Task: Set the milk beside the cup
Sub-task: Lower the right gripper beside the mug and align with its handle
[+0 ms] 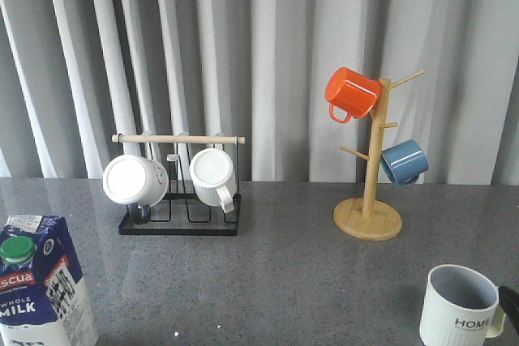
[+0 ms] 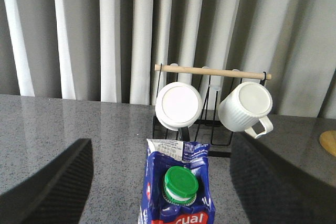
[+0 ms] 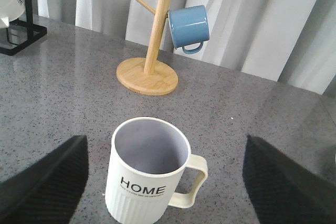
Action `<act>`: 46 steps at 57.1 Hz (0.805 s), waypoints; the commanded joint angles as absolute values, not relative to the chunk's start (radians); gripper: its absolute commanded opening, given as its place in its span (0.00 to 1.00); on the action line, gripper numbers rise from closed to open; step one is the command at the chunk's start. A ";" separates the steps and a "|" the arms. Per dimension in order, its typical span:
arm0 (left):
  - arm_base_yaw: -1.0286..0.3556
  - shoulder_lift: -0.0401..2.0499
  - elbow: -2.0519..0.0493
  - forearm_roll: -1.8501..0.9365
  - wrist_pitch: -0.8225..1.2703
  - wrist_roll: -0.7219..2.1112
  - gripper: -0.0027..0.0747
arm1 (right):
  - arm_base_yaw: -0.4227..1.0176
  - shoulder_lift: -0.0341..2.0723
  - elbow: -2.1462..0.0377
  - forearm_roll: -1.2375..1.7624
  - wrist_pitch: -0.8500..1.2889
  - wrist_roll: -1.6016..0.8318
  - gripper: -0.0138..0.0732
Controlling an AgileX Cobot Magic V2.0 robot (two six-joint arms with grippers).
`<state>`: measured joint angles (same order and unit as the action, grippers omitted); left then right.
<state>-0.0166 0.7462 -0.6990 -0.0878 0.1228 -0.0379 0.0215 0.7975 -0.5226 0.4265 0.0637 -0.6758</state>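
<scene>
Milk [image 1: 39, 289] stands well apart from cup [image 1: 460, 307], unmoved; both grippers' jaws spread wide, gripping nothing, transfer not begun.

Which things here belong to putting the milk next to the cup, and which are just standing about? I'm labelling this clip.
Job: milk; HOME cup.

Standing about: black rack with two white mugs; wooden mug tree with orange mug and blue mug.
</scene>
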 commanded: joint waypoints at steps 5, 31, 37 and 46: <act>-0.022 0.746 -0.734 -0.090 0.048 -0.039 0.72 | 0.015 0.813 -0.557 0.094 -0.028 -0.340 0.82; -0.022 0.746 -0.734 -0.090 0.048 -0.039 0.72 | -0.165 1.040 -0.540 -0.564 -0.189 0.358 0.82; -0.022 0.746 -0.734 -0.090 0.048 -0.039 0.72 | -0.203 1.069 -0.456 -0.582 -0.321 0.349 0.81; -0.022 0.746 -0.734 -0.090 0.048 -0.039 0.72 | -0.277 1.077 -0.327 -0.563 -0.570 0.286 0.78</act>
